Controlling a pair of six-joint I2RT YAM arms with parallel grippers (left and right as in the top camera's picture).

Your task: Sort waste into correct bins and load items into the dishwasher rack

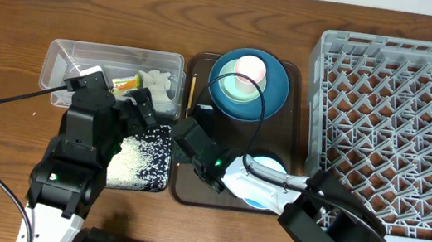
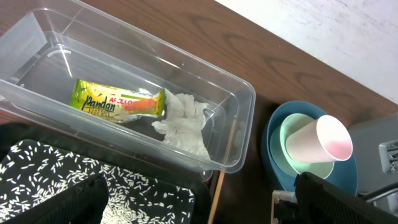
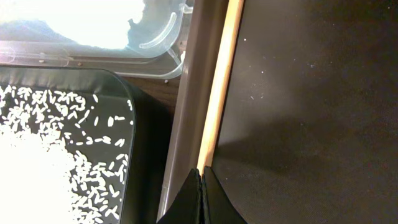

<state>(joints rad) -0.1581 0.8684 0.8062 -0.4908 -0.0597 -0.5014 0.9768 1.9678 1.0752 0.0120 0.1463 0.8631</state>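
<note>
My right gripper [image 3: 202, 177] is shut on the near end of a wooden chopstick [image 3: 217, 93], which lies along the left rim of the brown tray [image 3: 298, 93]. From overhead the chopstick [image 1: 190, 93] runs up from that gripper [image 1: 191, 130]. My left gripper [image 2: 205, 208] is open and holds nothing, hovering between the black bin [image 2: 199, 193] of rice grains [image 2: 50, 168] and the clear tub [image 2: 236, 106]. The tub holds the yellow-green wrapper [image 2: 115, 104] and the white napkin [image 2: 183, 124]. On the dark-blue plate [image 1: 273, 99] sits the pale-green bowl [image 1: 233, 90] with the pink cup [image 1: 250, 69] in it.
The grey dishwasher rack [image 1: 400, 120] fills the right side. A white and light-blue bowl [image 1: 273, 166] sits on the tray's near end, partly under my right arm. The black bin [image 1: 156, 159] lies just left of the tray.
</note>
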